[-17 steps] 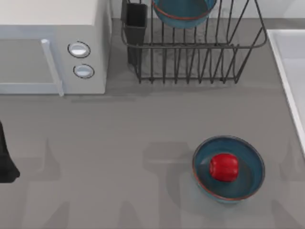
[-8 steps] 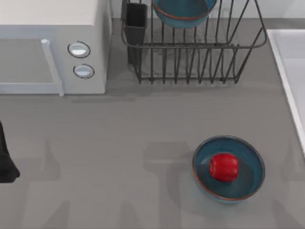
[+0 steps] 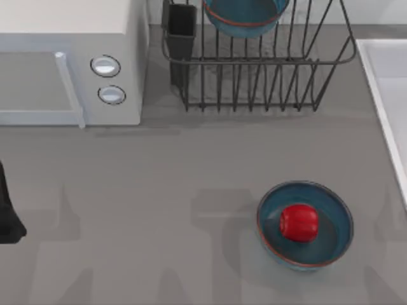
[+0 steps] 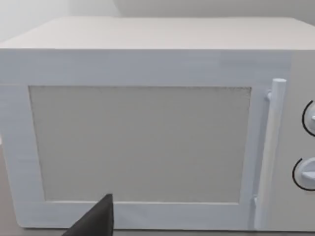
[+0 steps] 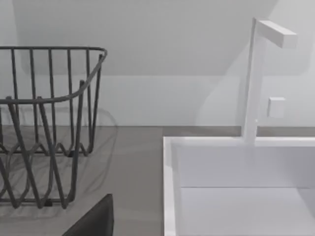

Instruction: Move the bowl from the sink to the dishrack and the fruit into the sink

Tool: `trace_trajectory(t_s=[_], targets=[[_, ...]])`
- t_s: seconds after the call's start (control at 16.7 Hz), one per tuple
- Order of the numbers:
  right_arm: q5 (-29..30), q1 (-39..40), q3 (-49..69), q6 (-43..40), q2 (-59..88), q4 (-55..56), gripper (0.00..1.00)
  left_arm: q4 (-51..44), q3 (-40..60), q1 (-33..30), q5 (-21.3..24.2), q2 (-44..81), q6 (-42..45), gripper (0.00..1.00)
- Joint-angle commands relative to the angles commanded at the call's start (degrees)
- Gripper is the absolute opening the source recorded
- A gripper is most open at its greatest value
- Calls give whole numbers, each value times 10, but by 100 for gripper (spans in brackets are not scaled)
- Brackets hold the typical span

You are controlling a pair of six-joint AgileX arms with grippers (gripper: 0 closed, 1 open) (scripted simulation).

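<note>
Biggest thing on my grey desk (image 3: 159, 190) is the white microwave (image 3: 70, 63) at the far left, door shut, two round knobs (image 3: 105, 65) facing out; my left wrist camera looks straight at it. Next is the sink (image 3: 388, 95) along the right edge, its white faucet (image 5: 258, 73) rising behind. The dishrack (image 3: 254, 63) sits between those two, with a black cutlery cup (image 3: 182, 28) at its left corner and a teal bowl (image 3: 245, 16) already in the rack. A second bowl (image 3: 305, 225) sits upright on the desk near the sink, nothing blocking it. The fruit (image 3: 299, 222) rests inside it, roundish, no clear long axis. My left arm (image 3: 7, 213) sits at the left edge; I can't tell how either arm's fingers are set.
</note>
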Motion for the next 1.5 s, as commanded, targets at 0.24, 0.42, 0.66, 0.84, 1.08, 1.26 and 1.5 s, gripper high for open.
trace_trajectory(t_s=[0.24, 0.42, 0.66, 0.84, 1.08, 1.26, 1.5], targets=[[0, 0, 0, 0, 0, 0, 100, 0, 0, 0, 0, 0, 0, 100], [0, 0, 0, 0, 0, 0, 100, 0, 0, 0, 0, 0, 0, 100], [0, 3, 6, 3, 6, -5, 100, 0, 0, 0, 0, 0, 0, 100], [2, 26, 59, 29, 61, -46, 100, 0, 0, 0, 0, 0, 0, 100], [3, 87, 188, 91, 219, -149, 100, 0, 0, 0, 0, 0, 0, 100], [1, 145, 305, 150, 390, -250, 100, 0, 0, 0, 0, 0, 0, 100], [-3, 223, 463, 233, 637, -389, 100, 0, 0, 0, 0, 0, 0, 100]])
